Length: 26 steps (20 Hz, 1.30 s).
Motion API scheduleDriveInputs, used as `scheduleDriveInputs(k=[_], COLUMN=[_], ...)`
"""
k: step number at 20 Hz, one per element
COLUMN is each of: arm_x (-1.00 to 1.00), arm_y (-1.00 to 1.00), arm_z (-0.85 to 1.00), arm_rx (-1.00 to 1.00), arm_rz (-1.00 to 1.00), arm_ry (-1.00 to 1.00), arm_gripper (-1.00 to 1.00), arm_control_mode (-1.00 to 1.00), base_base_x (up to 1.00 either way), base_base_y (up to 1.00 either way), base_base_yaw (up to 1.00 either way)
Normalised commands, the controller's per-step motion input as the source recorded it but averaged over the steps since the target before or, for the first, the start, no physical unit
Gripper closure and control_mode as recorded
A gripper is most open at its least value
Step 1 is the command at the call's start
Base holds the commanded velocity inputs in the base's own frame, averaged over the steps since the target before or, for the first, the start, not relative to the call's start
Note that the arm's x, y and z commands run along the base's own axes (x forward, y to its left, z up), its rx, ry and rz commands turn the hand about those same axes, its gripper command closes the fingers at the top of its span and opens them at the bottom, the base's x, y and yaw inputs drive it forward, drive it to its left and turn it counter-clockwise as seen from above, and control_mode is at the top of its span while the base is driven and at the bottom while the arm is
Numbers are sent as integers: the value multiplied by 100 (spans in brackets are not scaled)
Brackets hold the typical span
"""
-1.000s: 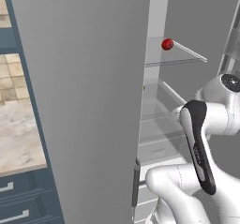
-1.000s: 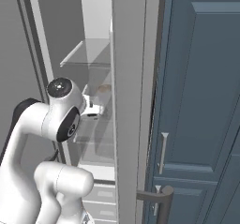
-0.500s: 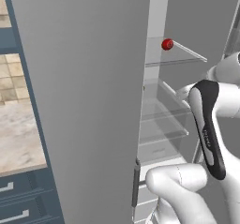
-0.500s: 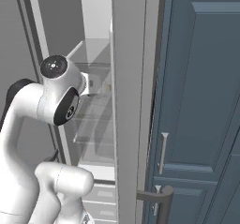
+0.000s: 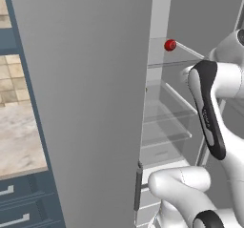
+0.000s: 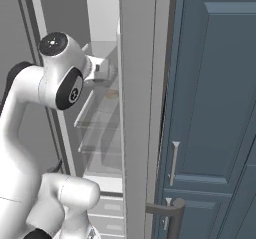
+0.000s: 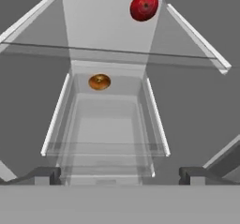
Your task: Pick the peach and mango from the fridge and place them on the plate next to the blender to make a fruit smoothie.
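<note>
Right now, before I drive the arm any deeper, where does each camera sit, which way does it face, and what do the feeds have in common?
Left base view: behind the arm on its left, facing the open fridge; white arm at lower right; red fruit on an upper glass shelf.
Right base view: behind on the right, facing the fridge beside dark blue cabinets; arm at lower left.
Hand view: on the hand, looking into the fridge; end effector tips at bottom, wide apart; red fruit, orange fruit deeper in.
Shared: the glass shelves.
</note>
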Motion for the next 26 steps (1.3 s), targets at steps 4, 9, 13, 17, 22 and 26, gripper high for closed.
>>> scheduleDriveInputs(k=[4,9,13,17,22,26], arm_x=[43,57,66,70,68,69], arm_y=[-5,0,0,-4,-12,-10], arm_z=[32,18,15,1,0,0], arm_rx=[0,0,1,2,0,1], arm_rz=[-5,-1,0,0,-6,-7], arm_ry=[-6,-2,-1,0,0,0], arm_gripper=[-100,-100,-100,-100,-100,-100], arm_control_mode=[-100,-100,-100,-100,-100,-100], base_base_x=[0,0,0,0,0,0], base_base_y=[0,0,0,0,0,0], base_base_yaw=[0,0,0,0,0,0])
